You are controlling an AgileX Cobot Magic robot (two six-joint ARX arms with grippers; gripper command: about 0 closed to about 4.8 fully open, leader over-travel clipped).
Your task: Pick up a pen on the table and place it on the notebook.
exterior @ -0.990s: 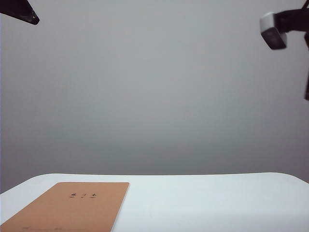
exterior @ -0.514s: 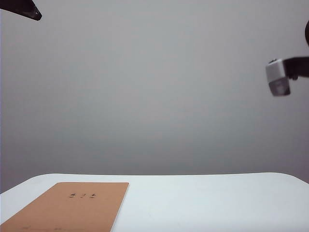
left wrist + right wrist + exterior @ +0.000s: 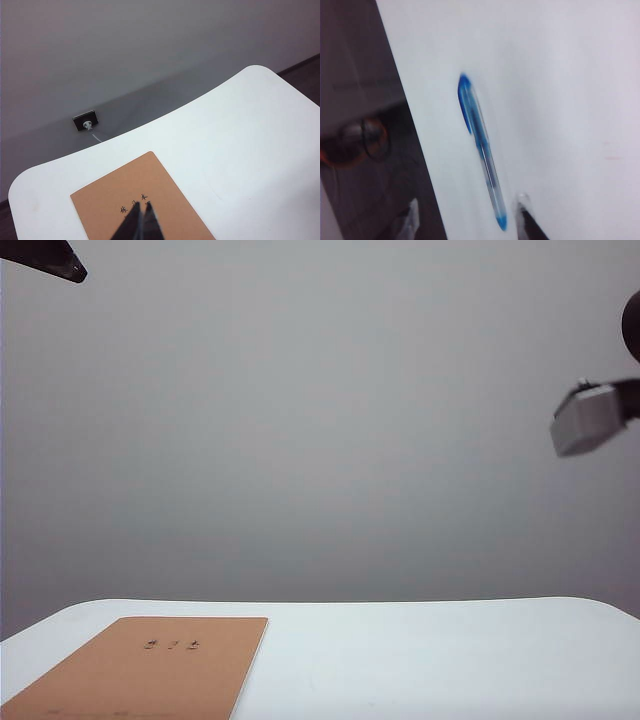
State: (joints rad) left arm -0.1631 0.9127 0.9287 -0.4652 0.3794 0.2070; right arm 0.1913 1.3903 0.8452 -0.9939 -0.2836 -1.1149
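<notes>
Wrist views: right claw (image 3: pixel 465 220) parted above pen (image 3: pixel 481 145); left claw (image 3: pixel 140 225) closed over notebook (image 3: pixel 137 195).

- My table (image 3: pixel 240 145) has a smooth, plain white top with a soft matt sheen and no grain showing.
- My notebook (image 3: pixel 150 195) wears a tan kraft-paper cover, matt and flat, with small dark printed characters.
- My pen (image 3: pixel 481 145) looks like translucent blue plastic, glossy, with a paler clear stretch along the barrel; the right wrist view is blurred, so finer finish is lost.
- My left gripper (image 3: pixel 140 226) has dark, dull-looking fingers pressed together.
- My right gripper (image 3: pixel 465 220) shows one pale, glassy-looking fingertip (image 3: pixel 522 202); the other is too blurred to judge.
</notes>
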